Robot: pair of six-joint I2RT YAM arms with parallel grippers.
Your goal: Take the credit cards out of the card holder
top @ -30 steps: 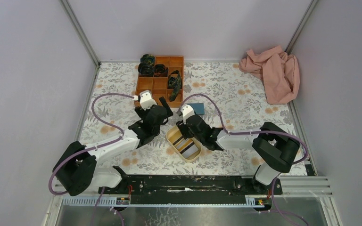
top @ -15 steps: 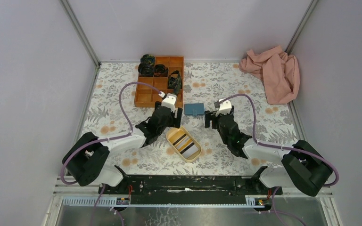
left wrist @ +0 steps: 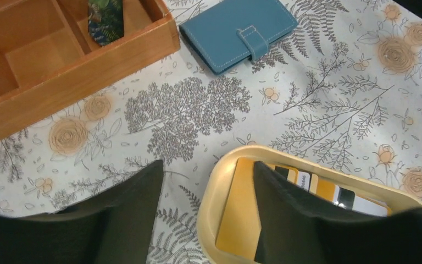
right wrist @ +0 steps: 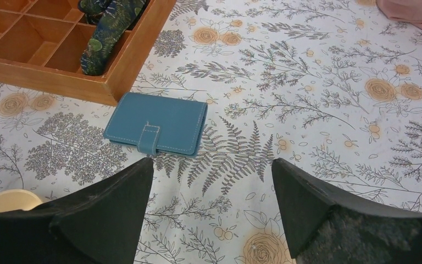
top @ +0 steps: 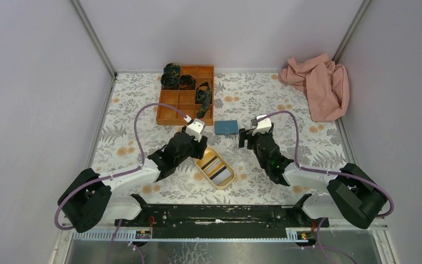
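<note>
the card holder (right wrist: 156,124) lies shut just ahead and a little left of the right gripper (right wrist: 211,170), its long side running across those spread jaws. the left gripper (left wrist: 207,170), also spread, sits farther back, straddling the yellow tray (left wrist: 209,209) rim.

Top cam sits high at the near edge, looking down over the whole table (top: 264,99); both wrist cams ride low, close, tilted forward-down, overlapping on the card holder (right wrist: 156,124) and wooden tray (left wrist: 60,82).
</note>
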